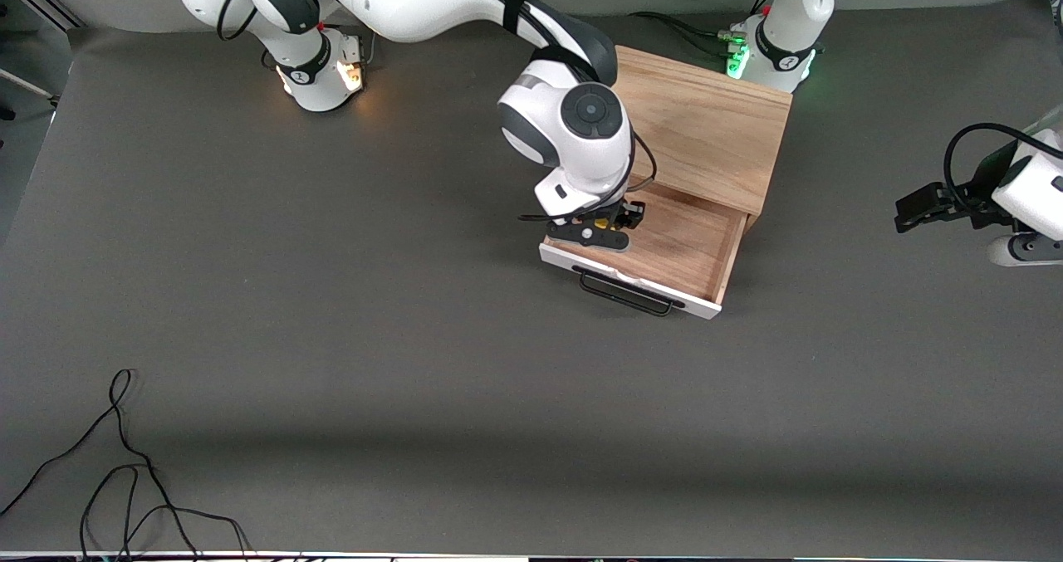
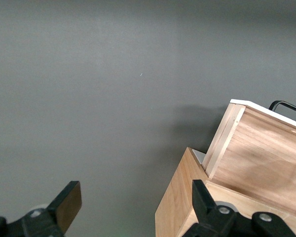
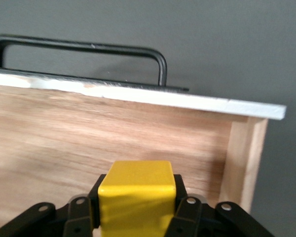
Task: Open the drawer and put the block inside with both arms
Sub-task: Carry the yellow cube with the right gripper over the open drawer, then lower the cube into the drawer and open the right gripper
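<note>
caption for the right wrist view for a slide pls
Right gripper holds the yellow block over the open drawer, near its white front panel and black handle.

Block: bright yellow, plain. Drawer: light wood with brown grain streaks; front panel white, chipped paint along edge; handle black wire, at 6 o'clock of tray. Box: light oak, fine grain. Right gripper: black. Left gripper: black. Arms: white, dark grey joints. Table: flat dark grey. Cable, 8 o'clock of table: black.
</note>
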